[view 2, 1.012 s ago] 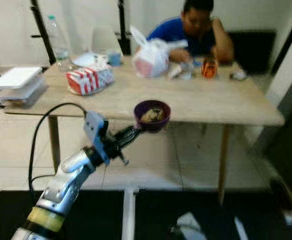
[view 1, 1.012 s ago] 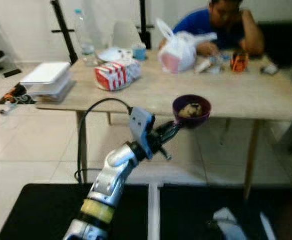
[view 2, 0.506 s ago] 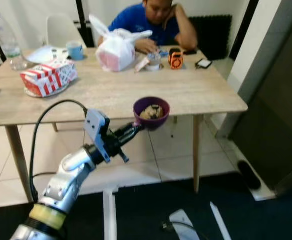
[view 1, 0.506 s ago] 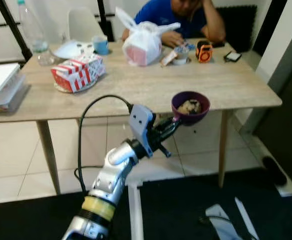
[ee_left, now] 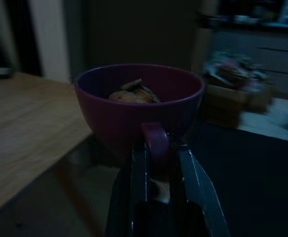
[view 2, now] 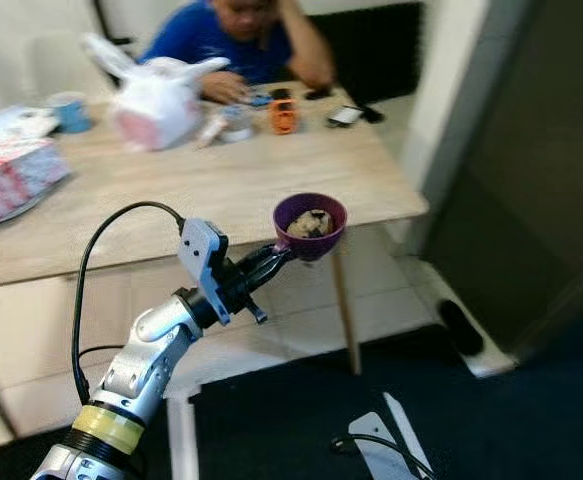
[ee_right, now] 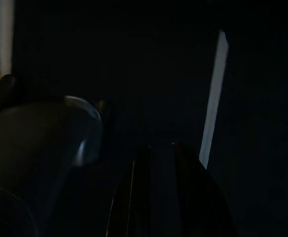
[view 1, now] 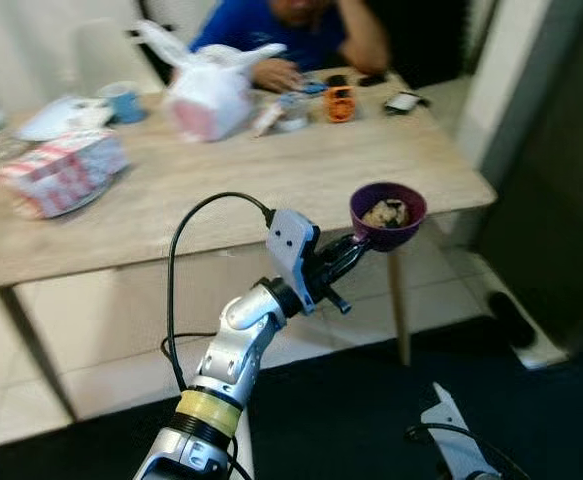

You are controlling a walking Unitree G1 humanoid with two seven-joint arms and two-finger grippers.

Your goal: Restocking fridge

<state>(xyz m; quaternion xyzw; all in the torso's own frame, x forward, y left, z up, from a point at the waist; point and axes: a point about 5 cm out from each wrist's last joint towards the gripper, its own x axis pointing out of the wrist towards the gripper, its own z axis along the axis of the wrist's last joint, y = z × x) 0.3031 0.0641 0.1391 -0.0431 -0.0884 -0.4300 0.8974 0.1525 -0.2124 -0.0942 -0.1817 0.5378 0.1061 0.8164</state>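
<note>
one purple cup (view 1: 387, 214) with food in it is held up near the wooden table (view 1: 271, 180) corner, the left gripper (view 1: 356, 249) clamped on its handle. right gripper (ee_right: 153, 163) hangs in shadow, fingers nearly together.

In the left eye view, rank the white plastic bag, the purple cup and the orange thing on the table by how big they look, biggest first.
1. White plastic bag, largest.
2. Purple cup, held by its handle in the left gripper. It is nearer the camera, so it may look bigger than it is.
3. Orange thing, smallest and farthest.
</note>
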